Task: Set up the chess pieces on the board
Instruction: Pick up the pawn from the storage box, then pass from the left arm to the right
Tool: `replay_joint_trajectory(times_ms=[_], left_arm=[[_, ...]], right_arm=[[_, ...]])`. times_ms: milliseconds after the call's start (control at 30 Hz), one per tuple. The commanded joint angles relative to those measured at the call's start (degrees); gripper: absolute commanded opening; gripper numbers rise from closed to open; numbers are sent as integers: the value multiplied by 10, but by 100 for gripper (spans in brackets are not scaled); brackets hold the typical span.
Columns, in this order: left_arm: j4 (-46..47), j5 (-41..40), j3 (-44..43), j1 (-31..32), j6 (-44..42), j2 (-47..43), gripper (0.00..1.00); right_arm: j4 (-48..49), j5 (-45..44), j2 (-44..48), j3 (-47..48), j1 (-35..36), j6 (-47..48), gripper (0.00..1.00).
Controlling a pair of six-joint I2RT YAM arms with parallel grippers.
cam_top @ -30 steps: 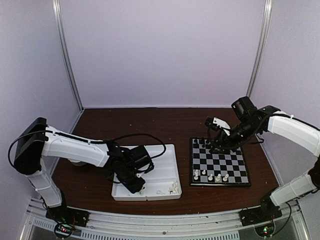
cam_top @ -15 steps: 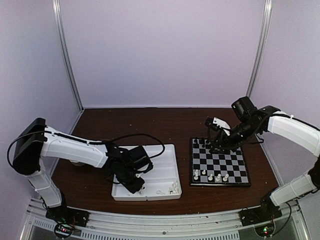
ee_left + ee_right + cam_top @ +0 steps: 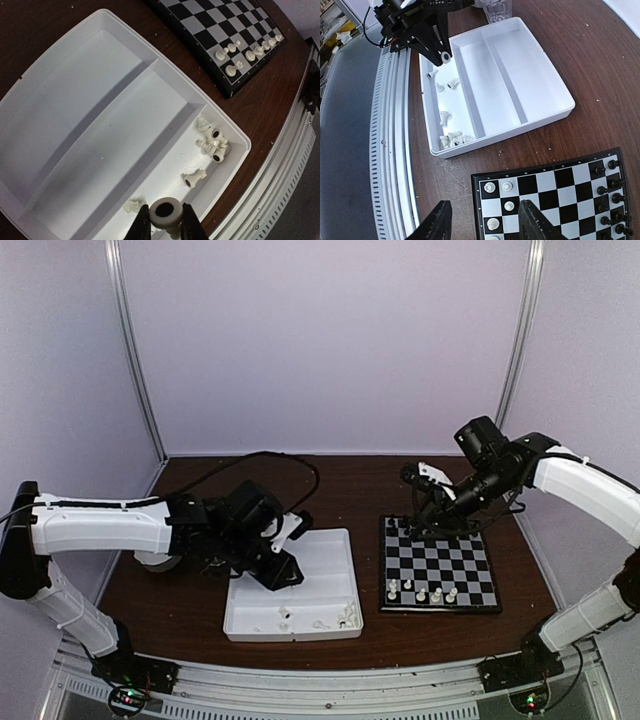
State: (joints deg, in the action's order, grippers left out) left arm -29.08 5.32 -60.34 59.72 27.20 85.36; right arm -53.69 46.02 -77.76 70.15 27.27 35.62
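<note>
1. Left gripper (image 3: 166, 224) clenched on one white piece (image 3: 165, 211), held above the tray's (image 3: 100, 105) near compartment.
2. Other white pieces (image 3: 210, 145) lie loose in that compartment; board (image 3: 215, 30) just right of the tray.
3. Right gripper (image 3: 486, 225) spread, empty, farther right of the tray, over the board.
4. Risk: tiny piece may twist or slip out while crossing the tray wall; thin pinch.

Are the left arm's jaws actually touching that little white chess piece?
Touching. The left wrist view shows the white chess piece pinched between the left jaws, each pressed against its side.
</note>
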Motion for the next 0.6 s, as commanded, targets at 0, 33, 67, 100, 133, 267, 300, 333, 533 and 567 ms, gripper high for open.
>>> replay_joint_trajectory(times_ms=[0, 33, 67, 100, 133, 267, 300, 333, 533, 567], left_arm=[[149, 37, -12, -5, 68, -5, 5], [189, 21, -7, -5, 91, -8, 6], [223, 1, -4, -6, 116, -11, 6], [260, -20, 3, -5, 139, -16, 6], [311, -39, 14, -5, 159, -21, 6], [477, -142, 54, -4, 219, -35, 7], [499, -156, 51, -4, 222, -33, 7], [519, -166, 47, -4, 225, -30, 7], [625, -194, 46, 2, 277, -5, 7], [642, -197, 49, 3, 284, 0, 7]], right_arm=[[-10, -8, -16, 39, 48, 1, 48], [5, -32, -19, 43, 62, -13, 48], [32, -59, -21, 46, 75, -31, 48], [56, -91, -24, 48, 86, -67, 48], [79, -118, -27, 51, 93, -97, 48], [128, -119, -49, 80, 101, -187, 48], [135, -115, -54, 90, 103, -205, 48], [145, -112, -60, 97, 105, -224, 48], [199, -102, -95, 133, 120, -310, 48], [205, -100, -98, 136, 124, -315, 48]])
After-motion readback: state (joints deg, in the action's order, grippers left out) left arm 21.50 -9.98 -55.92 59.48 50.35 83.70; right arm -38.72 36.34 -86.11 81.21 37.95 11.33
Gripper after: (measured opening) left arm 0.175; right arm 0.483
